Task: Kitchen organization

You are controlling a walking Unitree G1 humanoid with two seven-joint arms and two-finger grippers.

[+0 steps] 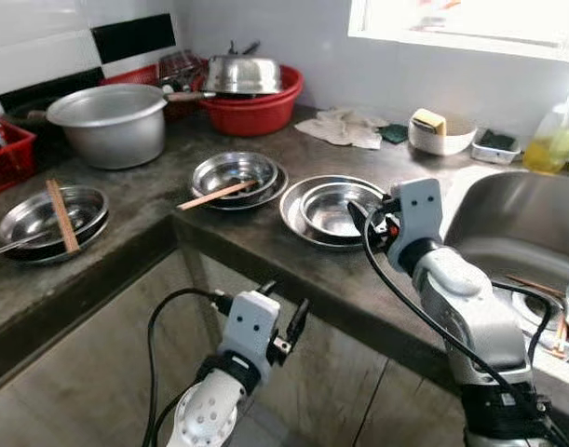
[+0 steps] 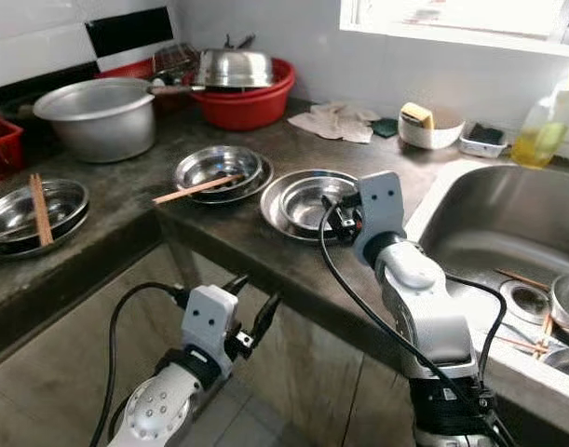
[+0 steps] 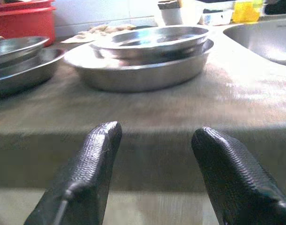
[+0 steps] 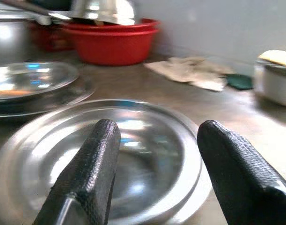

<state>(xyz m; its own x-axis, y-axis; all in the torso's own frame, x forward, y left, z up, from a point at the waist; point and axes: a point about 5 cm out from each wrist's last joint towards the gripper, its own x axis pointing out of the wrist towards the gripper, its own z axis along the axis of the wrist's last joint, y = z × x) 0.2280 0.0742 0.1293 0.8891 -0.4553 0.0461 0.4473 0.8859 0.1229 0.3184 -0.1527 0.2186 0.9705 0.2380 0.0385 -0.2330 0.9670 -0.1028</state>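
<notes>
Over the near stack of steel dishes, the right claw [image 1: 370,222] is hovering with its two fingers spread well apart and gripping nothing; through the wrist view, the small bowl [image 4: 133,164] is showing between the fingers [image 4: 86,173], nested in a wider plate [image 1: 293,207]. Below the tabletop [image 1: 265,247] edge, the left claw [image 1: 284,321] is hanging in front of the cabinet face, likewise parted and empty, pointing toward the same stack from lower down.

Moving outward, a second stack of two steel bowls [image 1: 236,177] is sitting just beside the first, with one wooden stick [image 1: 216,195] lying across its rim. Further to the robot's left, a third pair of nested bowls [image 1: 51,219] is carrying a pair of wooden chopsticks [image 1: 62,216] and what looks like a metal utensil. Behind these, one large aluminium pot [image 1: 112,121] is standing near one red basin [image 1: 256,107] that is holding an upturned steel bowl [image 1: 242,74]. A crumpled cloth [image 1: 345,126] is lying toward the wall, and beside it a white dish with a sponge [image 1: 431,123]. One bottle of yellow liquid [image 1: 552,140] is standing by the sink [image 1: 508,223], where more sticks and dishware are lying.

Judging by this, the organising is barely beginning: three dish stacks are waiting scattered on the tabletop, nothing is gathered yet, and the right claw is seemingly lining up for the first pickup.
</notes>
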